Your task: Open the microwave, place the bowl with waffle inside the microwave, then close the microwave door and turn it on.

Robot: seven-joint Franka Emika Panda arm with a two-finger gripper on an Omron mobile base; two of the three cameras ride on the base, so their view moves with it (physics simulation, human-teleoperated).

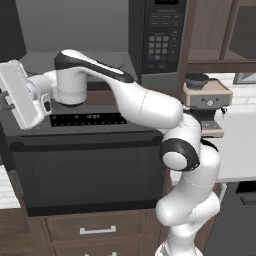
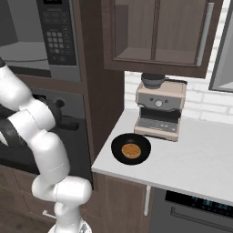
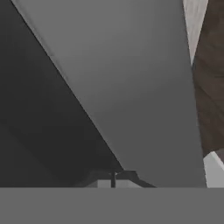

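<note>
1. White arm links [image 1: 185, 165] rise nearest the camera in the left base view, from the lower right, and reach left across the black oven [image 1: 85, 165]. The hand [image 1: 22, 95] sits at the far left, level with the open cavity of the microwave [image 1: 75, 35]. Light grey interior shows there, and the keypad panel [image 1: 164, 37] stands to its right. The buttons carry marks too small to read. A beige coffee machine [image 1: 206, 100] stands on the worktop [image 1: 240, 150] to the right.

2. In the right base view, the arm [image 2: 41, 150] fills the lower left. The bowl with waffle [image 2: 131, 149] rests on the worktop [image 2: 195, 159], just in front of the coffee machine [image 2: 159, 109] and near the left edge. It is well apart from the microwave [image 2: 27, 45], which sits up left above the oven [image 2: 59, 118]. Brown wall cabinets [image 2: 154, 32] hang above the machine. No brand or label is readable.

3. In the hand view, the pincer [image 3: 113, 180] shows two dark tips pressed together, closed on nothing. Ahead lies a broad grey slanted surface beside a darker one; I cannot tell which part it is.
</note>
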